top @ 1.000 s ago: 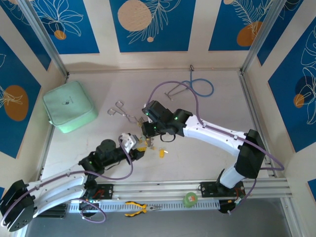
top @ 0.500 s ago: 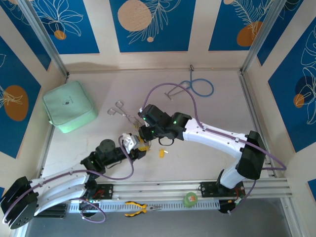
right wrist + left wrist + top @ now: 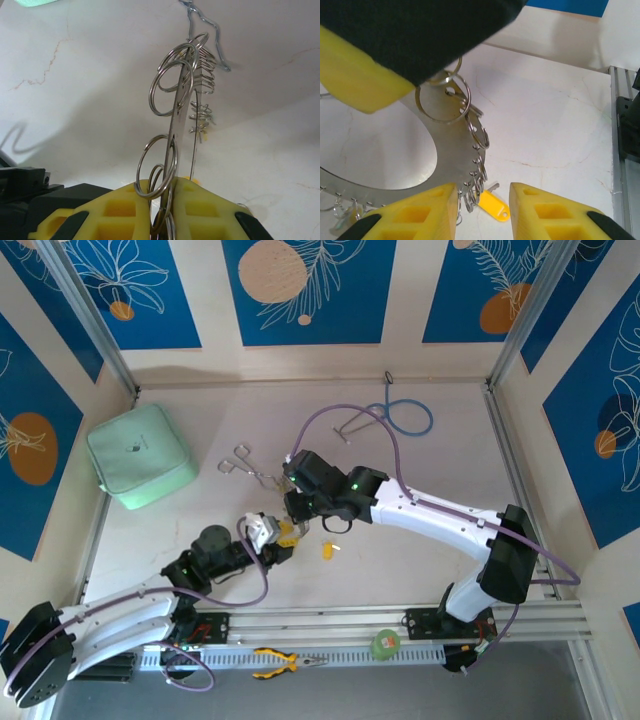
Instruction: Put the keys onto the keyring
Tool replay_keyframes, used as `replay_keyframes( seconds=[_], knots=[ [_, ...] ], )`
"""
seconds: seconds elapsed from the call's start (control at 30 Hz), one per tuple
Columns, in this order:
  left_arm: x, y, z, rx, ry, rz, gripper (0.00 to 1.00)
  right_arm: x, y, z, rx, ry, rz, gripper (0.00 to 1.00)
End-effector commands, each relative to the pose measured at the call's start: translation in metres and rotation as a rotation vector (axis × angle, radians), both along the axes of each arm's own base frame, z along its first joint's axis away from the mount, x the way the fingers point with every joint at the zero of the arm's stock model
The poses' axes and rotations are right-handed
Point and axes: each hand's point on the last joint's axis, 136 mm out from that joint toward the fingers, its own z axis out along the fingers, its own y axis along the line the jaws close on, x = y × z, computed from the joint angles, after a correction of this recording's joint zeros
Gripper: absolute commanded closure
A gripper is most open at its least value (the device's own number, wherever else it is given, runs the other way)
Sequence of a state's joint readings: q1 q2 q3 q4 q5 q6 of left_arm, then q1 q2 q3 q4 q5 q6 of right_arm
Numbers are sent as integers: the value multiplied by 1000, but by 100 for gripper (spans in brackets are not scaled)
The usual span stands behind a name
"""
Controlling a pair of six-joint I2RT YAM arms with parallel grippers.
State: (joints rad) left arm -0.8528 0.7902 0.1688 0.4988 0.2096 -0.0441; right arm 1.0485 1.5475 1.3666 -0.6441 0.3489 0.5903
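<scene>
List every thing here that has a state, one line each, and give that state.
keyring, gripped, standing on edge
right tool, shut on the keyring
left tool, open, at the keyring's rim
yellow key, loose, lying flat, off the keyring

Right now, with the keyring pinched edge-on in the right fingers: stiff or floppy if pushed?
The keyring is probably stiff: it looks like a flat metal plate, standing straight up from the right fingers. The small rings on its rim hang loose, so they'd likely swing. Thin and smooth, it may pivot in the pinch under a side push.
</scene>
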Motion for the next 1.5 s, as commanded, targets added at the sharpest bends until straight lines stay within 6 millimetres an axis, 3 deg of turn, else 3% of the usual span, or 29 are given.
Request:
replay_keyframes(
  seconds=[0.0, 0.5, 1.03, 1.23, 1.47],
  knots=[
    [3, -2, 7, -35, -10, 2, 67, 5, 9, 28, 63, -51, -23, 100],
    [13, -2, 13, -87, -2, 55, 68, 4, 16, 31, 61, -61, -33, 100],
    [18, 1, 17, -99, -17, 88, 78, 3, 21, 31, 63, -61, -31, 100],
    [18, 1, 18, -102, -20, 87, 85, 3, 22, 30, 60, -59, -31, 100],
    [16, 1, 23, -123, -16, 83, 100, 5, 20, 22, 28, -53, -37, 100]
  ],
)
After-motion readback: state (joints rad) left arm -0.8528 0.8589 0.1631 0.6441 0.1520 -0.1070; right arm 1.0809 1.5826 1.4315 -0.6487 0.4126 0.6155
